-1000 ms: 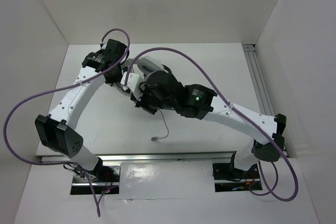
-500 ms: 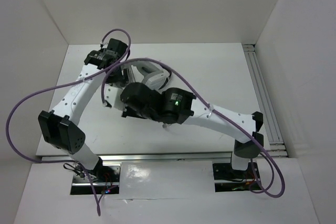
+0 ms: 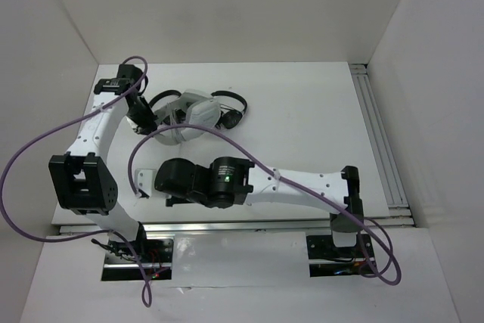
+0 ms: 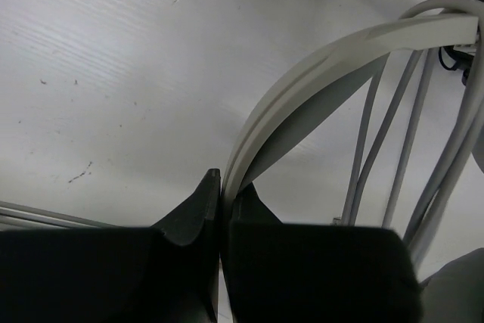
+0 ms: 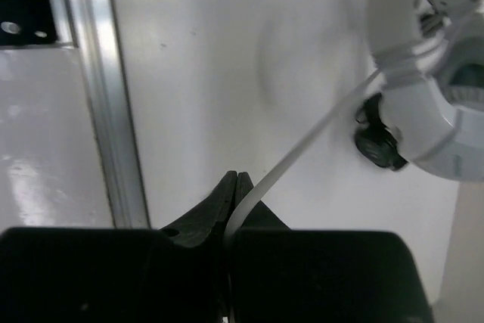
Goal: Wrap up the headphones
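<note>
On the table (image 3: 302,111), headphones (image 3: 195,113) partly covered by left end effector (image 4: 223,181)

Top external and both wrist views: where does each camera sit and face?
Top external: above and behind the bases, looking down on both arms and the large light grey-white over-ear headphones.
Left wrist: on the left arm, facing the left jaws, shut on the headphones' wide band.
Right wrist: on the right arm, facing the right jaws, shut on the thin grey cable.
Shared: all three show the headphones.
</note>
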Available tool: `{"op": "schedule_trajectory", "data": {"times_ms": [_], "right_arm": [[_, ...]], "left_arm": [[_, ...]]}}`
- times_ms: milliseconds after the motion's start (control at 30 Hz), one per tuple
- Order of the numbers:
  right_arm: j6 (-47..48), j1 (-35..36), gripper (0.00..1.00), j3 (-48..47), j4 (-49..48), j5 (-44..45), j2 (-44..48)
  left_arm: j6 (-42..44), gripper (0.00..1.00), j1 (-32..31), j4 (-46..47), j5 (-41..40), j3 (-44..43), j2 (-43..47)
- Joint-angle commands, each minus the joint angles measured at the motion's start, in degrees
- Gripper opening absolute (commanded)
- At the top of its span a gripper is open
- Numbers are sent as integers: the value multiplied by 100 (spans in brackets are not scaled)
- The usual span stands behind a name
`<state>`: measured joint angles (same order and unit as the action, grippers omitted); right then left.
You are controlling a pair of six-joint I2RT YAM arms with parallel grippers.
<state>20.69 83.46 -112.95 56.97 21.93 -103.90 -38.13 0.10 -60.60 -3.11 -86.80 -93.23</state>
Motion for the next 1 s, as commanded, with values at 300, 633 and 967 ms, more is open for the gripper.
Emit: {"op": "schedule_trajectory", "data": {"times_ms": [300,633,967], "right_arm": [[-101,689,0,-413,-958,-833,272],[2382,383,0,2063,-4585,4105,1222],[5666,-1322,0,3138,-9985,4215,1828]], "left_arm": [[-688,0,227,1771,-392,340,-319],[551,0,-738,1875,-2041,602,349],[1581,0,-2935,1920,-3526,1665,1781]]}}
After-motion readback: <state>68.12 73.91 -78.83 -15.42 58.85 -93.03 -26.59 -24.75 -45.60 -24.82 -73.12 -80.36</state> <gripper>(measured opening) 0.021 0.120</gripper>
